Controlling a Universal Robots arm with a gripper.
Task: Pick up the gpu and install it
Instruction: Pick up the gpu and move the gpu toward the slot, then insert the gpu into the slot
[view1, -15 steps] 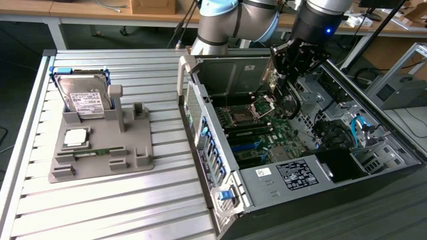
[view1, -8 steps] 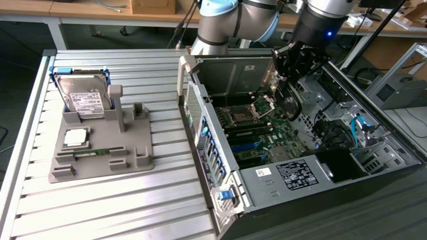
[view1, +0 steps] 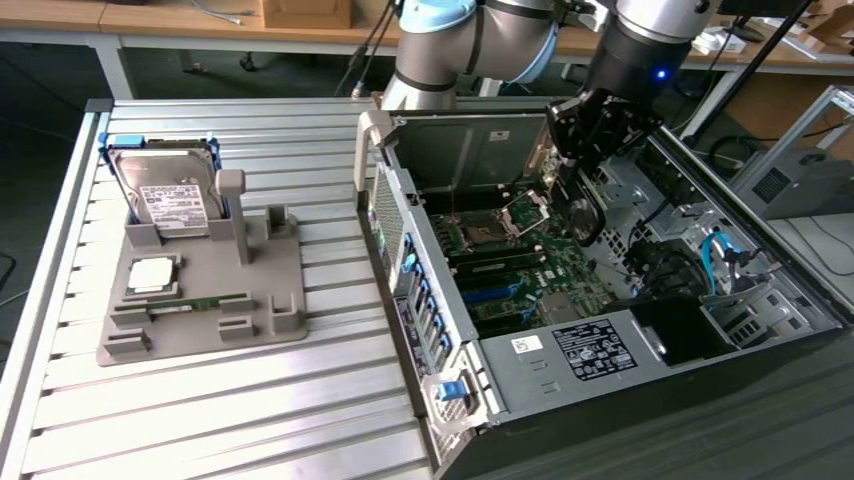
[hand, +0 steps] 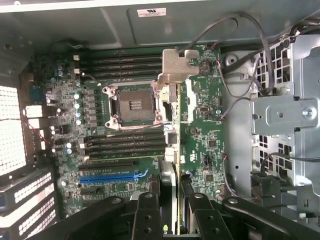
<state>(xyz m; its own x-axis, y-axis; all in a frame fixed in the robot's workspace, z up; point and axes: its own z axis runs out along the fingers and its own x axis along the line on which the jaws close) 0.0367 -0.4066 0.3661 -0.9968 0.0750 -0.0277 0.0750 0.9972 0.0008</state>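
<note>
My gripper (view1: 577, 165) hangs inside the open computer case (view1: 400, 215), over the motherboard (view1: 527, 270). It is shut on the gpu (view1: 585, 218), a thin dark card that hangs below the fingers. In the wrist view the gpu (hand: 176, 65) shows edge-on, running from between the two black fingers (hand: 148, 212) to its silver bracket at the far end. My gripper (hand: 170, 200) holds it above the board, beside the empty processor socket (hand: 132, 104). A blue expansion slot (hand: 107, 176) and black slots lie on the board to one side of the card.
At the exterior view's left, a grey fixture (view1: 200, 300) on the slatted table holds a silver hard drive (view1: 167, 195), a processor (view1: 151, 275) and a green memory stick (view1: 194, 301). Cables (view1: 721, 260), a drive cage and the power supply (view1: 594, 350) crowd the case.
</note>
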